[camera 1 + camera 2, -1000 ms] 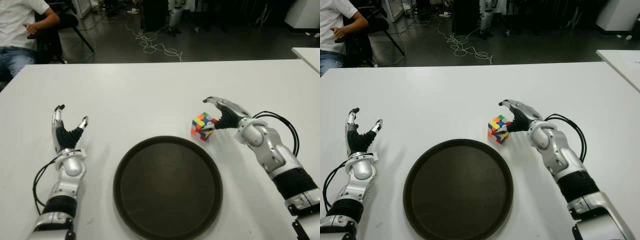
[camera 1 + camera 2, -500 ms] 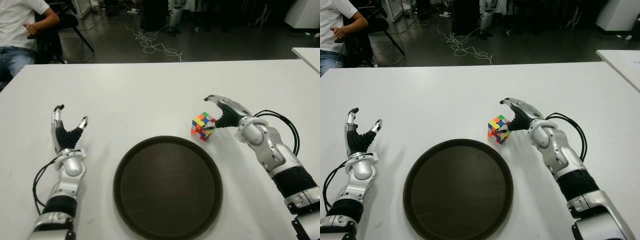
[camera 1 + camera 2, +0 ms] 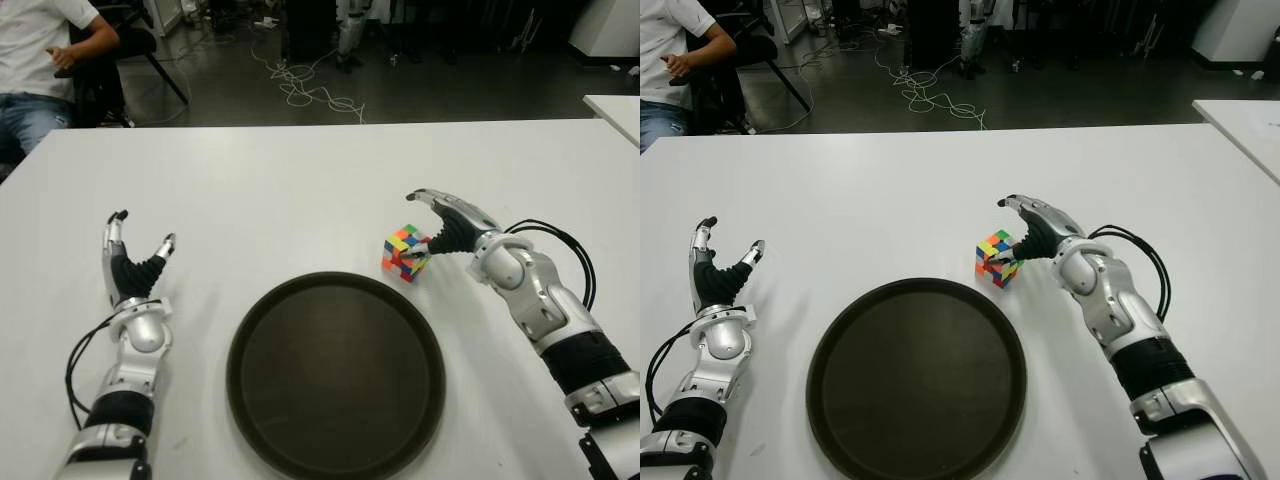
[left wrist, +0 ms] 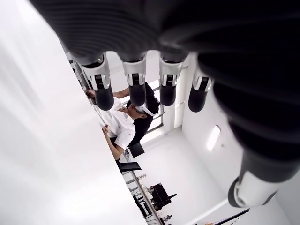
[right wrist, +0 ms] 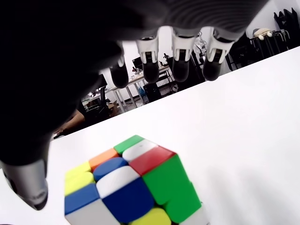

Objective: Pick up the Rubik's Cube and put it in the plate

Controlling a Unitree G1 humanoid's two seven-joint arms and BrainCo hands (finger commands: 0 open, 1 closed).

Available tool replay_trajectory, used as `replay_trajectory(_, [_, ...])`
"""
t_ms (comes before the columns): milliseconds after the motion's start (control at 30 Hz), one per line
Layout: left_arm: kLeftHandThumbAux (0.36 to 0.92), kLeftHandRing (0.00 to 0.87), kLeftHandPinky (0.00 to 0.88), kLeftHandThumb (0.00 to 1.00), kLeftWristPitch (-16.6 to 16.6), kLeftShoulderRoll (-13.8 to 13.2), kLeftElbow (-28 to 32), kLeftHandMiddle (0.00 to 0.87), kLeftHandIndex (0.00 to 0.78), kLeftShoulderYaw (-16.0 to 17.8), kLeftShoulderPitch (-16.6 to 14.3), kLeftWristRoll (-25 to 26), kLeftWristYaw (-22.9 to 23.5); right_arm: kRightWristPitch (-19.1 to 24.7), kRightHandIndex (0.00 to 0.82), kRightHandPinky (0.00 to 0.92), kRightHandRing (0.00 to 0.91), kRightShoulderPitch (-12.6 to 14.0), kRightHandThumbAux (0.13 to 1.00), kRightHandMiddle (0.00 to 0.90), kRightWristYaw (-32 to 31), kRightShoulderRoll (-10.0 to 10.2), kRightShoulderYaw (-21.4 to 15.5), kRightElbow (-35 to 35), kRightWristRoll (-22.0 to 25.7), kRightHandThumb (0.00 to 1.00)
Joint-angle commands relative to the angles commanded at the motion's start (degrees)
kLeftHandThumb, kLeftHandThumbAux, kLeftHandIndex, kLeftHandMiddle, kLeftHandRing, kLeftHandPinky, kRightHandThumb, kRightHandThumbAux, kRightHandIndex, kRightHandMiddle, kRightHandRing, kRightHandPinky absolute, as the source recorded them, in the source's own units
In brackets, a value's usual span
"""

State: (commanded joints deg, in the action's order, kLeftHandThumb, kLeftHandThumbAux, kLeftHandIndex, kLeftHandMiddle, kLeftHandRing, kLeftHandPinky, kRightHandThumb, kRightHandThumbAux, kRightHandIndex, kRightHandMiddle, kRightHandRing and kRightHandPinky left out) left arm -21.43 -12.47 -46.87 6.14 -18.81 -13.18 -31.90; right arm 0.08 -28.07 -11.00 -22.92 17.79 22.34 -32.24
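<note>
The Rubik's Cube [image 3: 404,252] stands on the white table [image 3: 300,180], just beyond the right rim of the round dark plate [image 3: 336,373]. My right hand [image 3: 437,228] is right beside the cube on its right, fingers arched over it and thumb low near its side. In the right wrist view the cube [image 5: 133,185] fills the space under the spread fingers [image 5: 179,58], which do not clasp it. My left hand [image 3: 133,258] shows at the table's left, fingers up and spread, holding nothing.
A person [image 3: 45,50] sits on a chair beyond the table's far left corner. Cables [image 3: 305,85] lie on the dark floor behind. Another white table's corner [image 3: 615,108] shows at the far right.
My right hand has crept slightly left, closer over the cube. The cube and my left hand have not moved.
</note>
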Motion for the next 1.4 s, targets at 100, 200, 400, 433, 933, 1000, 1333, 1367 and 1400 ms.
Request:
replay_trajectory(100, [0.693, 0.0, 0.018, 0.0, 0.0, 0.0, 0.1, 0.0, 0.0, -0.1, 0.1, -0.1, 0.0, 0.2, 0.0, 0.029, 0.0, 0.0, 0.601, 0.0, -0.7, -0.2, 0.3, -0.5, -0.2, 0.0])
replay_trajectory(200, [0.687, 0.0, 0.028, 0.0, -0.1, 0.0, 0.1, 0.0, 0.0, -0.1, 0.1, -0.1, -0.1, 0.4, 0.0, 0.033, 0.004, -0.3, 0.6, 0.004, -1.5, -0.3, 1.0, -0.6, -0.8, 0.0])
replay_trajectory(400, [0.669, 0.0, 0.047, 0.0, -0.4, 0.1, -0.2, 0.0, 0.0, 0.0, -0.1, -0.1, -0.2, -1.8, 0.0, 0.028, 0.001, -0.4, 0.611, 0.0, -0.8, -0.2, 1.8, -0.1, -1.3, 0.0])
replay_trajectory(433, [0.67, 0.0, 0.044, 0.0, -0.4, 0.1, -0.2, 0.0, 0.0, 0.0, -0.1, -0.1, -0.3, -1.9, 0.0, 0.027, 0.0, -0.5, 0.614, 0.0, -0.7, -0.2, 1.9, 0.0, -1.3, 0.0])
replay_trajectory(933, [0.693, 0.0, 0.006, 0.0, -0.8, 0.2, 0.0, 0.002, 0.008, -0.2, 0.0, -0.4, -0.7, -4.6, 0.0, 0.019, 0.007, -0.9, 0.634, 0.0, 0.6, 0.9, 2.9, 1.9, -1.6, 0.0])
replay_trajectory(1000, [0.692, 0.0, 0.005, 0.0, -0.9, 0.1, -0.1, 0.0, 0.005, -0.2, 0.0, -0.3, -0.5, -4.6, 0.0, 0.021, 0.008, -0.9, 0.636, 0.0, 0.9, 0.9, 3.1, 2.0, -2.0, 0.0])
replay_trajectory(1333, [0.697, 0.0, 0.007, 0.0, -1.2, -0.2, -0.2, 0.002, 0.005, -0.6, 0.1, -1.2, -1.1, -4.9, 0.0, 0.025, 0.011, -0.6, 0.654, 0.0, 2.0, 1.1, 3.7, 1.9, -2.9, 0.0])
replay_trajectory(1367, [0.698, 0.0, 0.012, 0.0, -1.2, -0.3, -0.2, 0.004, 0.006, -0.6, 0.1, -1.2, -1.2, -4.9, 0.0, 0.026, 0.011, -0.6, 0.653, 0.0, 2.1, 1.1, 3.7, 1.8, -2.9, 0.0])
replay_trajectory(1400, [0.698, 0.0, 0.014, 0.0, -1.2, -0.3, -0.2, 0.004, 0.006, -0.6, 0.1, -1.3, -1.2, -4.9, 0.0, 0.027, 0.011, -0.5, 0.653, 0.0, 2.1, 1.1, 3.7, 1.7, -3.0, 0.0])
